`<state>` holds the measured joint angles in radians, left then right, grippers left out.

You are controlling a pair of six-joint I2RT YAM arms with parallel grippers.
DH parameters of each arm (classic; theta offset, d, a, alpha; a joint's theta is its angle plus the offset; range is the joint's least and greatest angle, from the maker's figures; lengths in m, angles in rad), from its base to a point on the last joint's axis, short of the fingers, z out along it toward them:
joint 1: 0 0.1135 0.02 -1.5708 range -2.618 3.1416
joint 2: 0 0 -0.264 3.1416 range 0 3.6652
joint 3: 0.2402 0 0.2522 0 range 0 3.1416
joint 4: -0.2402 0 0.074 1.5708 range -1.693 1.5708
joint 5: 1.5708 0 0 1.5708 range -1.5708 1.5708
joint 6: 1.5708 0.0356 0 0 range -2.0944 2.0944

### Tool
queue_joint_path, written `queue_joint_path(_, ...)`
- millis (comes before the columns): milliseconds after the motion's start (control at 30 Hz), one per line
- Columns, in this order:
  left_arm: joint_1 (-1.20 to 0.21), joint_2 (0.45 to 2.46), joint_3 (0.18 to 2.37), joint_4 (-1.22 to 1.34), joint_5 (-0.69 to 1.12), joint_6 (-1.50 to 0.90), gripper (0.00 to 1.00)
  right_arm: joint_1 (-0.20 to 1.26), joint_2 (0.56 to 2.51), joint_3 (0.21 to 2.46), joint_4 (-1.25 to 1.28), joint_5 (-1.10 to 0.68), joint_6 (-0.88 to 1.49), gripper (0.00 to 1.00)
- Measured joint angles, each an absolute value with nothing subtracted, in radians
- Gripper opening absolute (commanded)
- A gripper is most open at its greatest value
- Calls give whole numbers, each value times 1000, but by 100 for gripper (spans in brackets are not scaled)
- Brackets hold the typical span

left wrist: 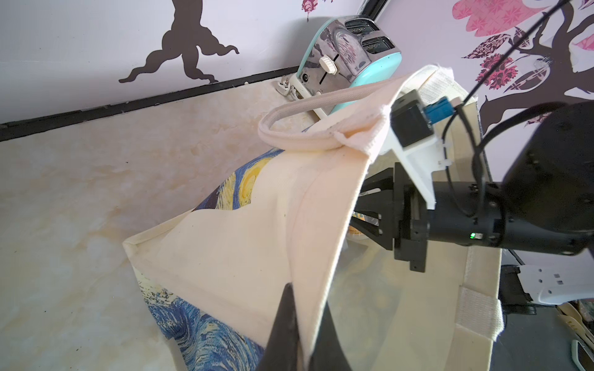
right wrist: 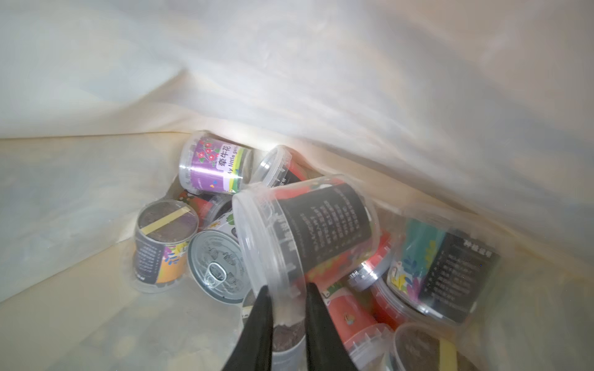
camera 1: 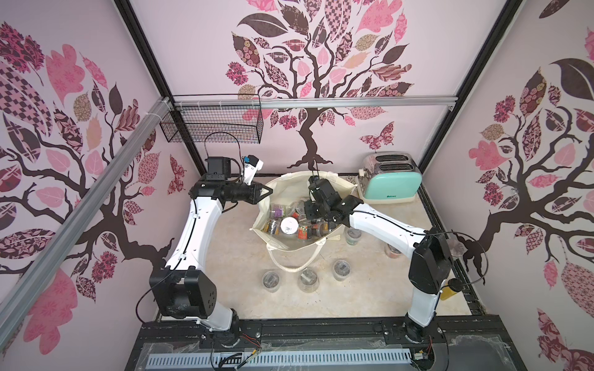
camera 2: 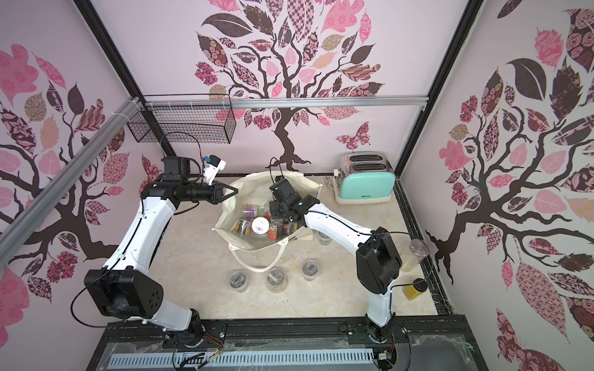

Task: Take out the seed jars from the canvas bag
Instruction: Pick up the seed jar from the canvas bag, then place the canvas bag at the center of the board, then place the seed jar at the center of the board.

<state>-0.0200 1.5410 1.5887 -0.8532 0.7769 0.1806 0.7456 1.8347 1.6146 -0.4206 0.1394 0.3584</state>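
**Canvas bag (camera 1: 286, 189) partly unpacked; most seed jars (right wrist: 443, 273) left inside**

Cream fabric and a blue-and-yellow swirl print mark out the canvas bag. It stands open in the middle of the pale table (camera 1: 244, 289), toward the far side.

The left gripper (left wrist: 303, 308) is closed. It pinches the bag's left rim and holds the mouth wide.

The right gripper (right wrist: 287, 289) reaches down inside the bag. Its two black fingers are nearly together and nip the clear rim of a dark-labelled jar (right wrist: 308, 231), which lies tilted on top of the heap. Whether that jar has lifted clear of the pile cannot be told.

Done so far, as I judge it: five jars stand out on the table. Three jars (camera 1: 308, 280) form a row on the near side of the bag. Two more jars stand to the right of it.

Most of the job remains. Roughly a dozen jars lie jumbled in the bag, among them a purple jar (right wrist: 213, 167), several red ones and one with a metal pull-tab top (right wrist: 218, 266).

A mint toaster (camera 1: 390, 183) sits at the far right and is no part of the task.
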Motion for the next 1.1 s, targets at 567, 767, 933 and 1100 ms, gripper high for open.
queue_joint_path(567, -14, 1647, 1700, -813, 630, 131, 0, 747, 1659, 1682, -421, -160, 442, 18)
queue_joint_path(767, -8, 1746, 1788, -794, 561, 99, 0, 770, 1602, 1684, -424, -336, 472, 17)
queue_joint_path(933, -6, 1820, 1858, -788, 526, 65, 0, 837, 1587, 1684, -432, -462, 471, 17)
queue_joint_path(1100, -1, 1880, 1937, -801, 498, 35, 0, 892, 1587, 1684, -465, -568, 463, 17)
